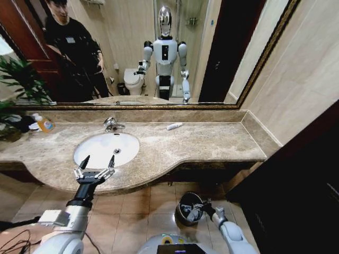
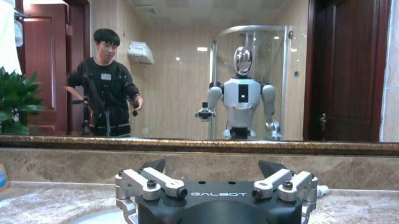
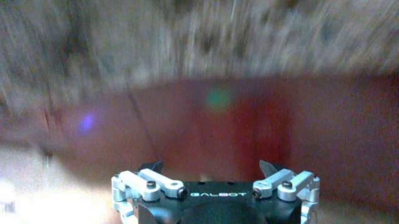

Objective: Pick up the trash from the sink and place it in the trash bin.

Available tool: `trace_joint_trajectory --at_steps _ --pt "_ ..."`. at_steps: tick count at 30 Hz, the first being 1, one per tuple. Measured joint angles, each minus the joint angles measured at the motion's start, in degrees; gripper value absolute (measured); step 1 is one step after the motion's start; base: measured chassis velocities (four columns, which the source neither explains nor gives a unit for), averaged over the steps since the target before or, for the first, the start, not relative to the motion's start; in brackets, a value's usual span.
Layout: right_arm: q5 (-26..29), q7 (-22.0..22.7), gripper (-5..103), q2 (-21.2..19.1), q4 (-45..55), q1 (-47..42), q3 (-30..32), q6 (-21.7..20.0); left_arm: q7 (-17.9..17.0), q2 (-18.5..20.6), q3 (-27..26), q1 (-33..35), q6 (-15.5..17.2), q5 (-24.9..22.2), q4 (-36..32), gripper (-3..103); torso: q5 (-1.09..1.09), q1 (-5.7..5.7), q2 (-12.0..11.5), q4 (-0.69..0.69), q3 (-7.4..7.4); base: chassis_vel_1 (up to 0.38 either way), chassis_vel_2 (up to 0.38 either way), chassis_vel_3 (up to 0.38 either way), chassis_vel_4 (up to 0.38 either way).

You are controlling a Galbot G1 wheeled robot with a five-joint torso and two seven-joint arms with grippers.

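Fingers of left gripper (image 1: 97,162) spread wide, empty, at sink (image 1: 85,153) front rim; right gripper (image 1: 200,207) by trash bin (image 1: 186,203), fingers seemingly apart, we think.

One sink (image 1: 92,153) is set into one marble bench (image 1: 201,145), with one chrome tap (image 1: 111,124) at its far rim. One white tube (image 1: 174,126) lies on the bench, far and to the right of the sink. One orange-labelled bottle (image 1: 44,124) stands at the far left, near one potted plant (image 1: 18,79). One mirror (image 1: 132,53) runs along the far wall. On the floor there is one round trash bin (image 1: 186,210). Two grippers are counted: the left gripper (image 1: 96,165) with two fingers (image 1: 83,162) spread apart near the sink's near rim, and the right gripper (image 1: 204,207) low beside the bin.
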Motion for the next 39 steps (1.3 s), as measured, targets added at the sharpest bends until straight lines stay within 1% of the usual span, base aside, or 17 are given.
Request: trace_joint_trajectory --at_steps 9,12,15,16,18,20,21,23,24,25,27,29,32,35,37,38,39 --pt "10.39 -2.76 100 -2.4 16.91 -10.51 9.02 1.15 0.01 0.0 0.01 0.0 0.0 0.0 0.0 100 0.01 0.0 0.0 -0.01 0.0 0.0 0.0 0.0 0.0" --pt "13.14 -2.45 100 -1.69 23.12 -10.58 12.23 -1.17 0.0 0.0 0.0 0.0 0.0 0.0 0.0 100 0.03 0.0 0.0 -0.02 0.0 0.0 0.0 0.0 0.0" --pt "14.97 -0.63 100 -1.02 31.0 -7.55 14.27 -7.23 0.0 0.01 0.0 0.0 0.0 0.0 0.0 100 0.01 0.0 0.0 -0.01 0.0 0.0 0.0 0.0 0.0" --pt "14.97 -0.63 100 -1.02 31.0 -7.55 14.27 -7.23 0.0 0.01 0.0 0.0 0.0 0.0 0.0 100 0.01 0.0 0.0 -0.01 0.0 0.0 0.0 0.0 0.0" --pt "15.12 1.61 100 -1.47 33.89 -5.07 13.87 -10.22 0.0 0.01 0.0 0.0 0.0 0.0 0.0 100 0.01 0.0 0.0 0.0 0.0 0.0 0.0 0.0 0.0" --pt "15.13 8.29 100 -2.74 36.48 -0.02 10.6 -15.09 0.0 0.0 0.0 0.0 0.0 0.0 0.0 100 0.01 0.0 0.0 0.0 0.0 0.0 0.0 0.0 0.0" --pt "15.13 8.29 100 -2.74 36.48 -0.02 10.6 -15.09 0.0 0.0 0.0 0.0 0.0 0.0 0.0 100 0.01 0.0 0.0 0.0 0.0 0.0 0.0 0.0 0.0" --pt "15.13 13.9 100 -3.56 36.64 4.16 7.48 -17.92 0.0 0.0 0.0 0.0 0.0 0.0 0.0 100 0.03 0.0 0.0 0.01 0.0 0.0 0.0 0.0 0.0" --pt "15.12 18.64 100 -4.29 36.11 7.56 4.82 -19.54 0.0 0.0 0.0 0.0 0.0 0.0 0.0 100 0.02 0.0 0.0 0.01 0.0 0.0 0.0 0.0 0.0" --pt "15.12 18.64 100 -4.29 36.11 7.56 4.82 -19.54 0.0 0.0 0.0 0.0 0.0 0.0 0.0 100 0.02 0.0 0.0 0.01 0.0 0.0 0.0 0.0 0.0" --pt "15.26 25.22 100 -5.46 34.66 12.26 0.67 -21.21 0.0 0.0 0.0 0.0 0.0 0.0 0.0 100 0.03 0.01 0.0 0.01 0.01 0.0 0.0 0.0 0.0" --pt "15.21 29.19 100 -6.58 32.07 16.75 -2.64 -21.7 0.0 0.0 0.0 0.0 0.0 0.0 0.0 100 0.02 0.01 0.0 0.01 0.01 0.0 0.0 0.0 0.0" --pt "15.17 29.26 100 -7.72 29.61 20.32 -5.03 -22.08 0.0 0.0 0.0 0.0 0.0 0.0 -0.01 100 0.02 0.01 0.0 0.0 0.01 0.0 0.0 0.0 0.0" --pt "15.84 25.72 100 -9.59 26.05 24.54 -8.15 -22.34 0.0 0.0 0.0 0.0 0.0 0.0 0.0 100 0.02 0.0 0.0 0.0 0.01 0.0 0.0 0.0 0.0" --pt "17.81 17.63 100 -11.94 20.22 30.54 -12.31 -22.19 0.0 0.01 0.0 0.0 0.0 0.0 0.0 100 0.03 0.0 0.0 0.0 0.01 0.0 0.0 0.0 0.0" --pt "17.81 17.63 100 -11.94 20.22 30.54 -12.31 -22.19 0.0 0.01 0.0 0.0 0.0 0.0 0.0 100 0.03 0.0 0.0 0.0 0.01 0.0 0.0 0.0 0.0" --pt "18.1 14.93 100 -12.6 17.69 33.43 -13.91 -22.1 0.02 0.01 0.0 0.0 0.0 0.0 0.0 100 0.03 0.01 -0.01 0.0 0.01 0.0 0.0 0.0 0.0"
